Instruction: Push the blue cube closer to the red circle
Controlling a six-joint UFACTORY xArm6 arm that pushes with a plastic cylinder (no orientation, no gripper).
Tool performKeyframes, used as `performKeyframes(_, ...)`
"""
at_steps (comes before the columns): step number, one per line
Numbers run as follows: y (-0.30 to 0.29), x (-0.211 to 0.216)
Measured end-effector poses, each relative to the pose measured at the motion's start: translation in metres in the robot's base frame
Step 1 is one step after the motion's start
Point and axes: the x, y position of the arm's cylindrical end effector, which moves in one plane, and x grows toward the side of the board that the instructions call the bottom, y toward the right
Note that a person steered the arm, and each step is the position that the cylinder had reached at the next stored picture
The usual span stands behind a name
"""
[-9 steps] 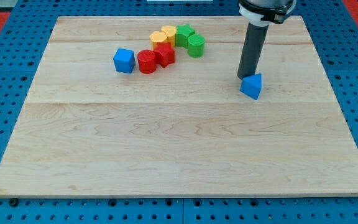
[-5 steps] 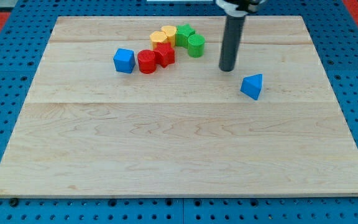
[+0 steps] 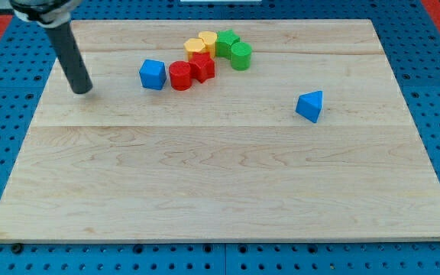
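Observation:
The blue cube [image 3: 152, 74] sits on the wooden board [image 3: 220, 183] in the upper left part of the view. The red circle [image 3: 179, 76] lies just to its right, a small gap between them. My tip [image 3: 82, 89] rests on the board to the left of the blue cube, well apart from it and slightly lower in the view. The dark rod rises from the tip to the view's top left.
A red block [image 3: 202, 67] touches the red circle's right side. Yellow blocks [image 3: 201, 43] and green blocks [image 3: 234, 49] cluster above and to the right of it. A blue triangular block [image 3: 310, 105] lies alone at the right.
My tip has swept from beside the blue triangular block at the right across the board to the left of the blue cube. No block has moved.

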Motion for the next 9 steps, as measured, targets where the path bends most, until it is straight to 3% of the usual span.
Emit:
performKeyframes(1,0.022,-0.019)
performKeyframes(4,0.083,-0.020)
performKeyframes(8,0.125,-0.017)
performKeyframes(9,0.105,-0.005)
